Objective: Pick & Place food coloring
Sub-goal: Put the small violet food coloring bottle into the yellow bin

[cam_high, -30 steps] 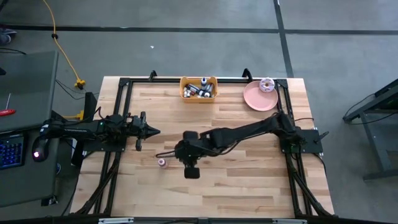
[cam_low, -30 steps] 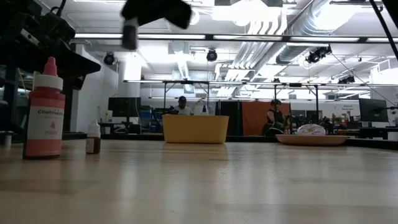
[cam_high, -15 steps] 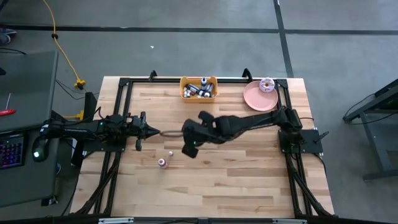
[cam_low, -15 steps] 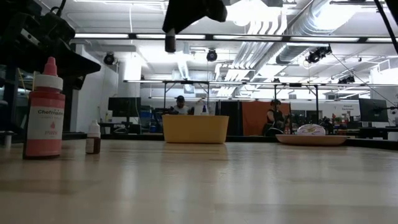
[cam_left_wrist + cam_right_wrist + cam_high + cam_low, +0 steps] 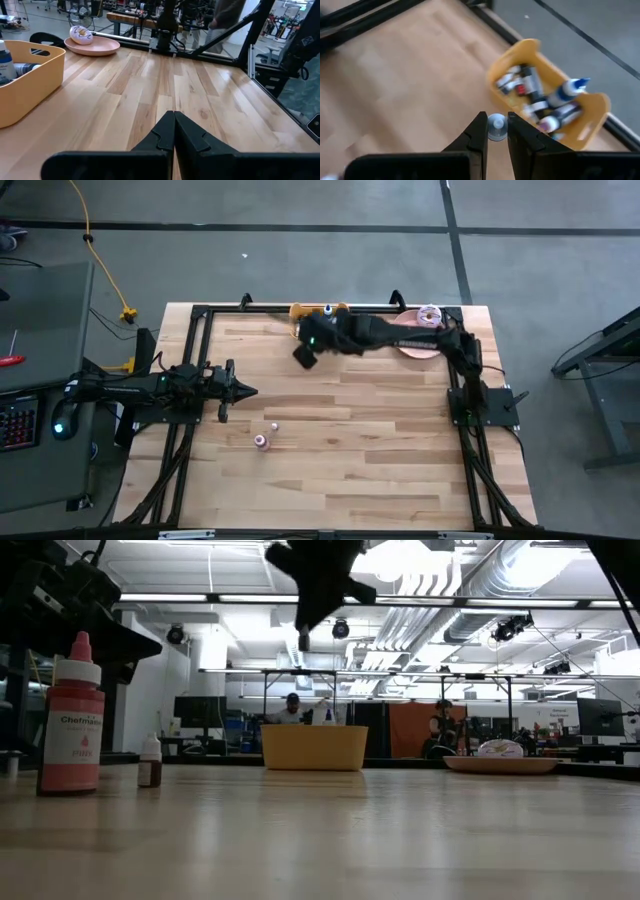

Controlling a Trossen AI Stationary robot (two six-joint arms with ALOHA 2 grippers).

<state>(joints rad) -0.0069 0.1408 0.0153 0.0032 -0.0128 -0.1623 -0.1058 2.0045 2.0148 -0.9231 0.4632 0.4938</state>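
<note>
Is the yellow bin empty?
No. The yellow bin holds several small bottles lying jumbled inside, as the right wrist view shows.

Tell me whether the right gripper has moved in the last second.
Yes. In the high view the right gripper has travelled from mid-table, near the two loose bottles, to just beside the yellow bin, carrying a small bottle.

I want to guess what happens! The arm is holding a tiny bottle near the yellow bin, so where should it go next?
Probably a bit farther, until it is over the yellow bin. The right hand grips a small bottle and, seen from its wrist, is just short of the rim, so letting go now might miss.
</note>
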